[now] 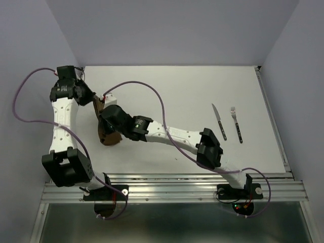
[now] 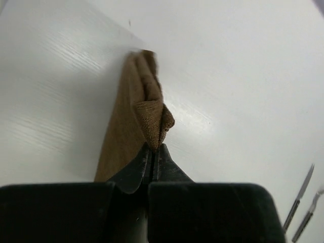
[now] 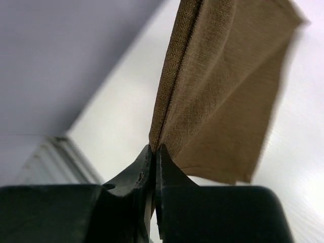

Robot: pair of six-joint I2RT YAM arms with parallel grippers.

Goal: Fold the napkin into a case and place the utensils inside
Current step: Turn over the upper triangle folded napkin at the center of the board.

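Observation:
The brown napkin hangs folded between my two grippers at the left of the table. My left gripper is shut on one corner of the napkin, which bunches just past the tips. My right gripper is shut on another edge of the napkin, and the cloth drapes away in long folds. In the top view the left gripper is at the napkin's far end and the right gripper just nearer. The knife and fork lie side by side on the table's right.
The white table is bounded by grey walls at the back and sides. A metal rail runs along the near edge by the arm bases. A purple cable loops over the right arm. Knife and fork show at the left wrist view's lower right.

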